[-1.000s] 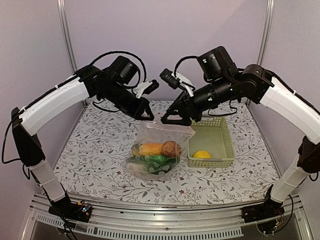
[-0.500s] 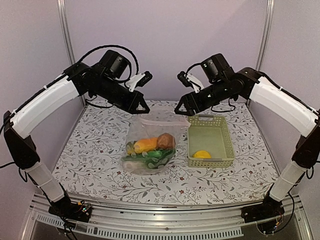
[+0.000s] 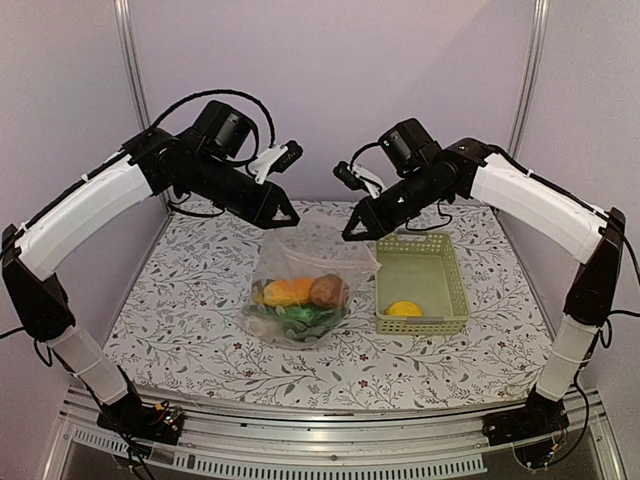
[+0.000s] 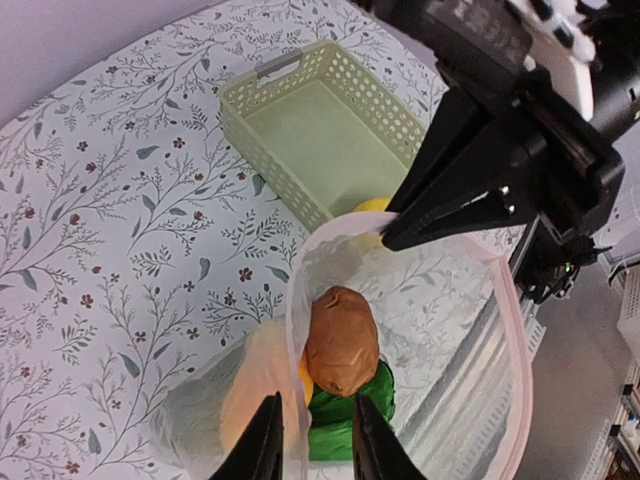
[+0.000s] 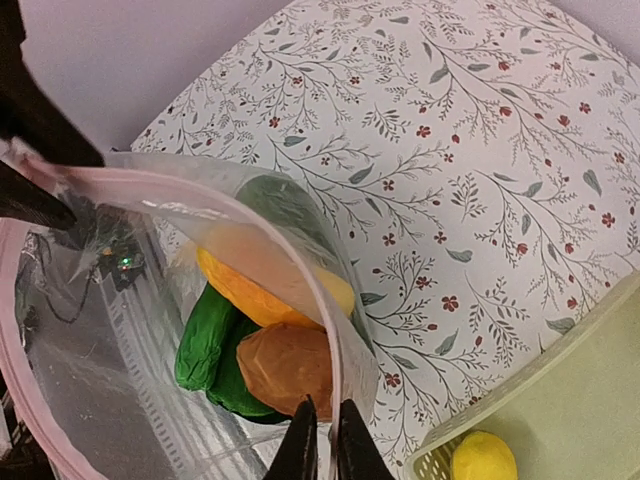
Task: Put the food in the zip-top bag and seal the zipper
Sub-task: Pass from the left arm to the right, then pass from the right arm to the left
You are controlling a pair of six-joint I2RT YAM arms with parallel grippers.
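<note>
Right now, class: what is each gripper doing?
Left gripper: slightly open at the zip-top bag's mouth edge.
Right gripper: closed on the bag's opposite mouth edge.

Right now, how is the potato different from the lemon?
The potato is brown, and the lemon is yellow. The potato sits inside the clear bag with the other toy food, while the lemon lies alone in the green basket, outside the bag. The potato looks bigger than the lemon. Both are small, rounded pretend food.
</note>
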